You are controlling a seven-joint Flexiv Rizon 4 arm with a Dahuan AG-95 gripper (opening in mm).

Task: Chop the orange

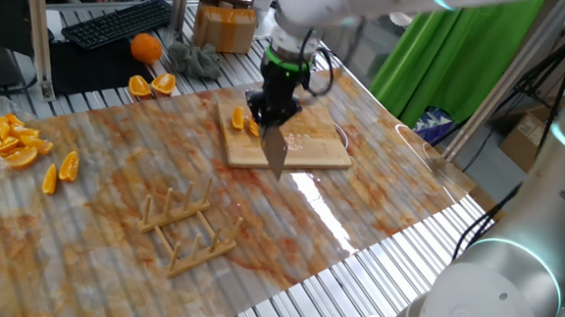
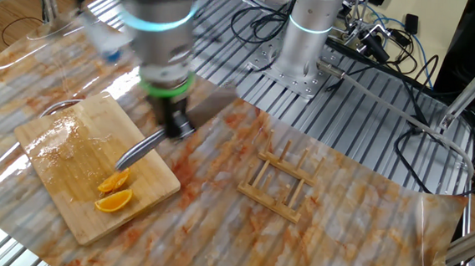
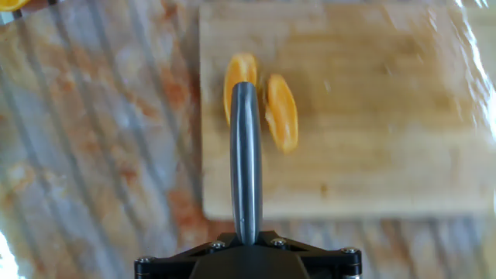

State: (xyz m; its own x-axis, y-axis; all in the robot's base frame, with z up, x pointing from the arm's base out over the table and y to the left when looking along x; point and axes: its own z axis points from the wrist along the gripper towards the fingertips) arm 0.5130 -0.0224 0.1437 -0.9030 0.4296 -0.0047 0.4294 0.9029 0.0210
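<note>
A table (image 1: 374,272) of metal slats carries a glossy sheet (image 1: 109,256) mottled in orange and white. A white robot arm (image 2: 158,14) with a green ring reaches down over the middle of it.

A wooden cutting board (image 1: 313,149) lies flat on the sheet, under the arm. In the hand view the board (image 3: 372,124) fills the upper right of the frame.

Near the board, toward the front of the sheet in one fixed view, a wooden rack (image 1: 185,226) of thin upright pegs rests on the sheet; the other fixed view shows it (image 2: 280,182) well apart from the board.

The black gripper (image 2: 174,122) is clamped on the handle of a knife (image 2: 140,150), whose grey blade points away from the board. In the hand view the knife (image 3: 246,155) runs straight up the middle of the frame.

2 orange pieces lie side by side on the board. The end of the handle sits over 1 piece (image 3: 239,74), hiding its middle. The second piece (image 3: 281,111), a glossy crescent, lies just beside the handle on its right. In the other fixed view both pieces (image 2: 114,190) sit near the board's near corner.

At the far left of one fixed view a heap of orange wedges (image 1: 8,140) rests on the sheet, with 2 loose wedges (image 1: 59,172) near it. A whole orange (image 1: 146,47) and 2 cut halves (image 1: 152,85) lie behind, beside a black keyboard (image 1: 119,21).
</note>
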